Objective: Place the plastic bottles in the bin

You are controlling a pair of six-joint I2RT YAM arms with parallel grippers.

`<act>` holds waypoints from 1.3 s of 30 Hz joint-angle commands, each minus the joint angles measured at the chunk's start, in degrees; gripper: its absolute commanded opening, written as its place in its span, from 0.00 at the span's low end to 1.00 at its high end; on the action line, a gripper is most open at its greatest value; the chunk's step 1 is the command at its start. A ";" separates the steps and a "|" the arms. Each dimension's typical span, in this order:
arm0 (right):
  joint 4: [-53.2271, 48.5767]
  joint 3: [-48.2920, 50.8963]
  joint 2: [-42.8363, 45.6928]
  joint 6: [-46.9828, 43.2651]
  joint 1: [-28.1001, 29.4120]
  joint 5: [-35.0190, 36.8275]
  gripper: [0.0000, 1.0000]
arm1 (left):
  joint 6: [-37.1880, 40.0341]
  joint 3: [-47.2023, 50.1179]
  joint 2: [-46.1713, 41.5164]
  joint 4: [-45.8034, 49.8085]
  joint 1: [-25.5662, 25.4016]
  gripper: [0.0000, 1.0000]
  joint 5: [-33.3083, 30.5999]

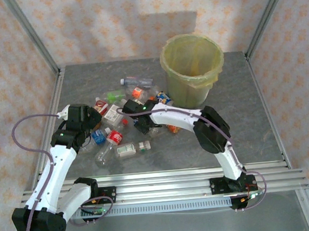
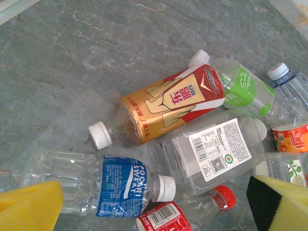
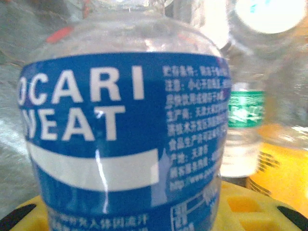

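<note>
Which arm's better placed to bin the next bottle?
Right: its pincer has the blue-label bottle between its jaws and is nearer the bin; the left pincer hangs open over other bottles.

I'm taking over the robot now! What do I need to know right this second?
Left gripper: open, above the pile of crushed clear plastic bottles on the grey table.
Right gripper: blue-labelled clear plastic bottle between its fingers; firm grip unclear.
Round bin lined with a yellow-green bag: beyond the pile, to the right; no bottles visible inside.
Done: nothing binned that shows. Left: every bottle.
</note>
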State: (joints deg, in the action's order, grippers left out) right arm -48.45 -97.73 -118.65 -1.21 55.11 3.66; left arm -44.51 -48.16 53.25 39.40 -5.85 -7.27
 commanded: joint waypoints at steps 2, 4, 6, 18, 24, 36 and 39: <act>-3.09 -3.59 8.77 2.29 0.31 2.94 0.35 | 1.03 -0.58 -0.27 0.24 0.49 1.00 -0.65; -3.49 -5.16 11.65 2.45 0.30 4.22 0.34 | 0.93 -0.54 -0.26 0.15 0.49 1.00 -0.56; -3.97 -7.02 13.99 2.43 0.05 6.30 0.34 | 0.92 -0.49 -0.24 -0.02 0.49 1.00 -0.30; 2.68 -15.05 22.85 -3.35 -6.89 21.46 0.33 | 1.06 0.05 1.06 -2.79 0.50 1.00 3.44; 4.42 -21.12 21.00 -5.17 -13.37 22.62 0.33 | 1.71 -0.15 0.89 -3.51 0.49 1.00 4.67; -0.81 -33.00 8.52 -1.25 -24.33 18.11 0.33 | 2.50 -0.31 0.10 -2.86 0.46 1.00 5.52; -3.29 -35.49 4.76 0.27 -26.20 15.56 0.34 | 2.81 -0.42 -0.16 -2.58 0.53 1.00 5.35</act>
State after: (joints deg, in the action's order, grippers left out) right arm -47.57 -130.37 -111.42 -3.25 30.13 21.50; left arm -43.18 -48.16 54.08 36.60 -5.85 -1.87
